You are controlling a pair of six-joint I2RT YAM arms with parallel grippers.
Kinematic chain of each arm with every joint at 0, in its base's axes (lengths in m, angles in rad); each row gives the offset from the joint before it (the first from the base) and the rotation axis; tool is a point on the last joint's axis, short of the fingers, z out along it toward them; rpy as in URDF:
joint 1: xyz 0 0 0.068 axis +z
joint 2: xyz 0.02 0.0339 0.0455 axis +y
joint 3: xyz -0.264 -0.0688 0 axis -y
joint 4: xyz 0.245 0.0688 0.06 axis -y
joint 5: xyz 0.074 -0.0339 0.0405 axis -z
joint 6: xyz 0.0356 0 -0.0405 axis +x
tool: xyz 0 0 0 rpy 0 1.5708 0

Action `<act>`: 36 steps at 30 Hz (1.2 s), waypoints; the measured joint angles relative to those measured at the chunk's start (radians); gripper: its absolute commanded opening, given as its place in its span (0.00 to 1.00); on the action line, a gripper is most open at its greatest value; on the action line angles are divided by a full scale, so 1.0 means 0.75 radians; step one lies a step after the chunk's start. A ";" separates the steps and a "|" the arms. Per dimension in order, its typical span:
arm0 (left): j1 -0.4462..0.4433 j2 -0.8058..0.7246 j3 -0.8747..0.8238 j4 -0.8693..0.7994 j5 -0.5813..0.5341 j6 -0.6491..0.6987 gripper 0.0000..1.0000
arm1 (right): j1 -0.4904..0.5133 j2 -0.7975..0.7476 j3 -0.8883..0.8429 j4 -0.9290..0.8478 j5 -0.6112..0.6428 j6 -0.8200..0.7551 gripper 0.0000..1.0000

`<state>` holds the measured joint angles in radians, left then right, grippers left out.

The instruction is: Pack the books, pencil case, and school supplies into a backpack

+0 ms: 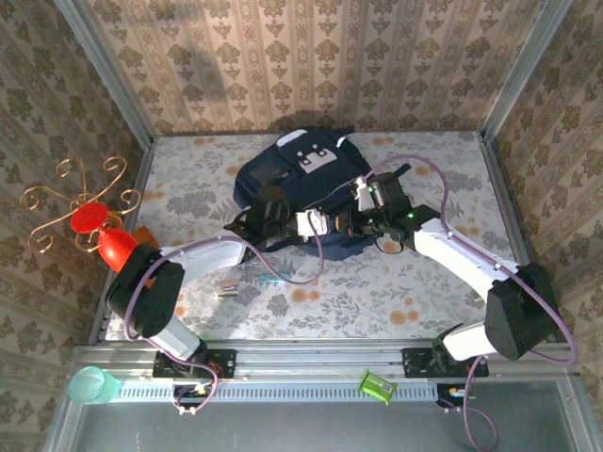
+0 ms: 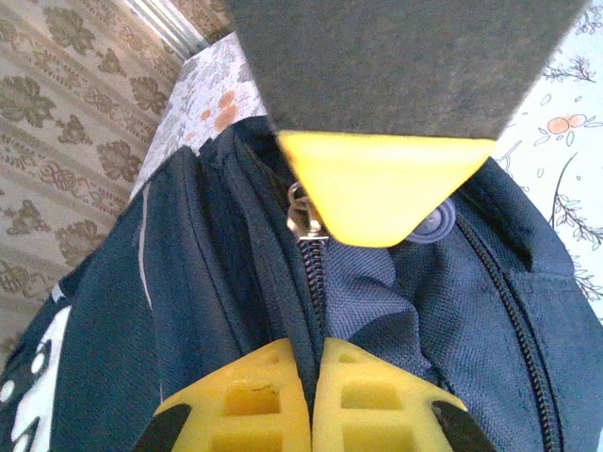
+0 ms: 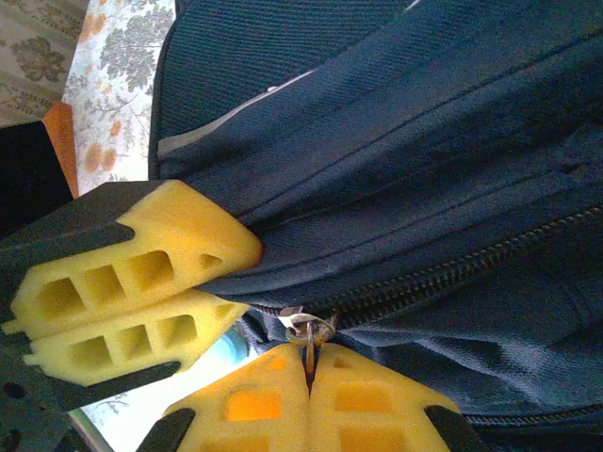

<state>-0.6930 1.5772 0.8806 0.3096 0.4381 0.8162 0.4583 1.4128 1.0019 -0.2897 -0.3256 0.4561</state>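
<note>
Backpack (image 1: 273, 174): lies flat, its near edge between your two pincers.
Left pincer (image 2: 314, 363): clamped on its fabric fold.
Right pincer (image 3: 309, 365): clamped on the zip pull (image 3: 303, 327).

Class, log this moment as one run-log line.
left gripper: jaws shut on backpack fabric | right gripper: jaws shut on zip pull
</note>
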 measured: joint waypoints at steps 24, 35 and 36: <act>0.254 -0.096 -0.118 -0.004 0.136 -0.137 0.46 | -0.033 0.023 -0.011 0.040 0.280 -0.113 0.00; 0.019 -0.184 -0.066 -0.157 0.021 -0.124 0.66 | 0.018 -0.033 -0.038 0.085 0.173 -0.105 0.00; 0.002 -0.166 -0.041 -0.173 -0.001 -0.111 0.65 | 0.022 -0.033 -0.038 0.087 0.168 -0.103 0.00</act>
<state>-0.6918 1.4528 0.8497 0.1795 0.4377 0.7326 0.4747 1.3880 0.9733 -0.2245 -0.1997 0.3786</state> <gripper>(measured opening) 0.661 0.067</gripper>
